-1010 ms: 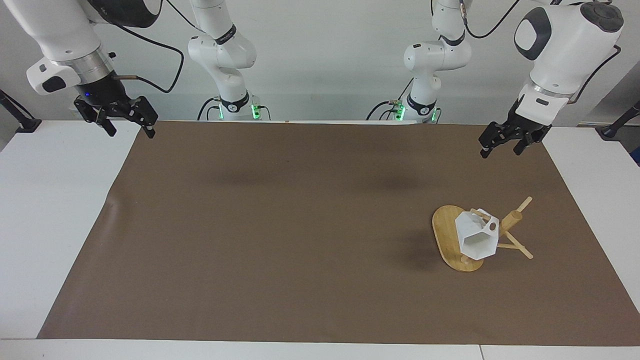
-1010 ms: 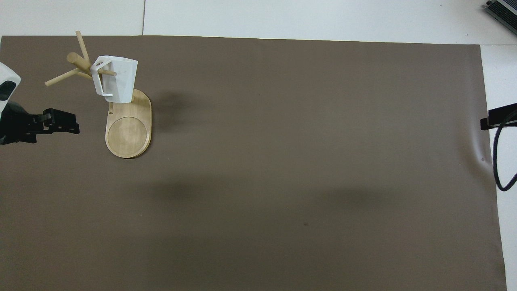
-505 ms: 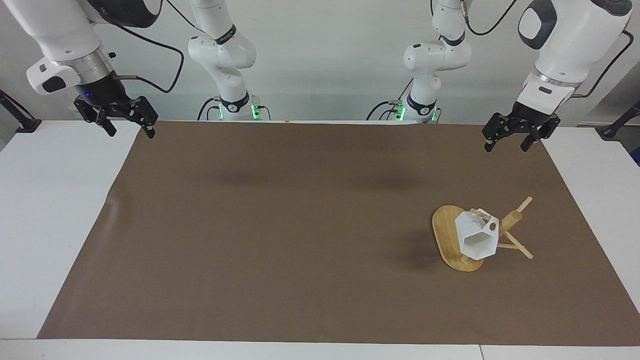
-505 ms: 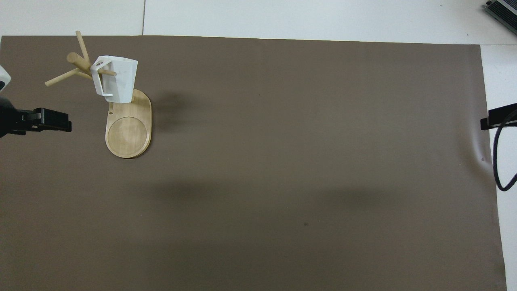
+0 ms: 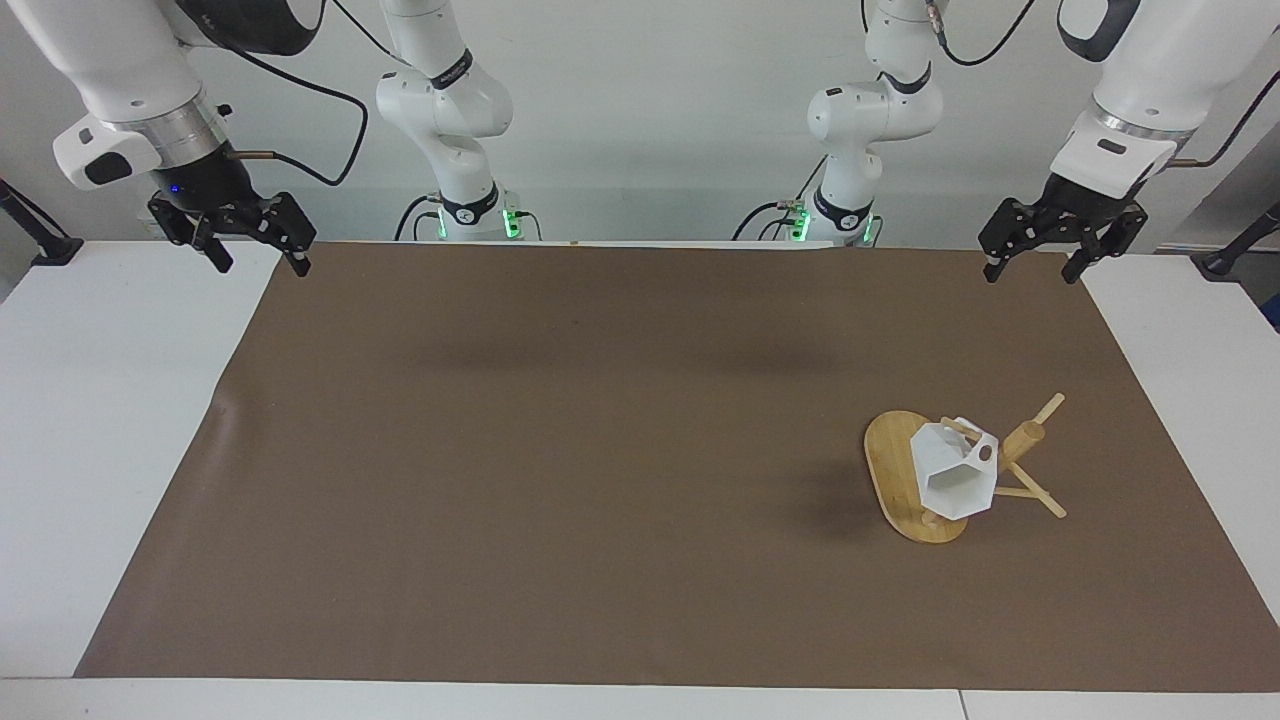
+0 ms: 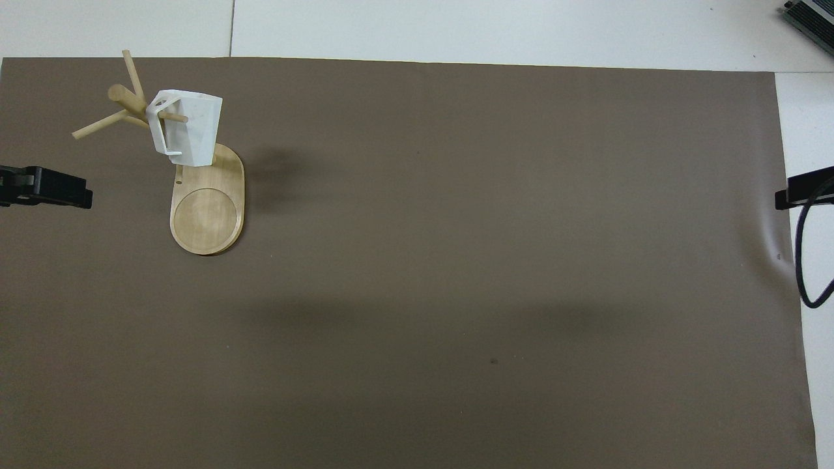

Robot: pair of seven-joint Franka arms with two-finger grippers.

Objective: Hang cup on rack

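The white faceted cup (image 5: 955, 475) hangs by its handle on a peg of the bamboo rack (image 5: 890, 462), which stands on the brown mat toward the left arm's end of the table. In the overhead view the cup (image 6: 189, 130) hangs over the rack's oval base (image 6: 207, 218). My left gripper (image 5: 1033, 268) is open and empty, up in the air over the mat's edge, well apart from the rack; its tip shows in the overhead view (image 6: 58, 194). My right gripper (image 5: 260, 262) is open and empty over the mat's edge at the right arm's end, waiting.
The brown mat (image 5: 560, 460) covers most of the white table (image 5: 90, 430). A black cable (image 6: 805, 273) loops at the right arm's end. A dark device corner (image 6: 811, 16) lies at the table's farthest edge.
My left gripper has risen and drawn away from the rack toward the left arm's end of the table. The cup, the rack and the right arm have not moved.
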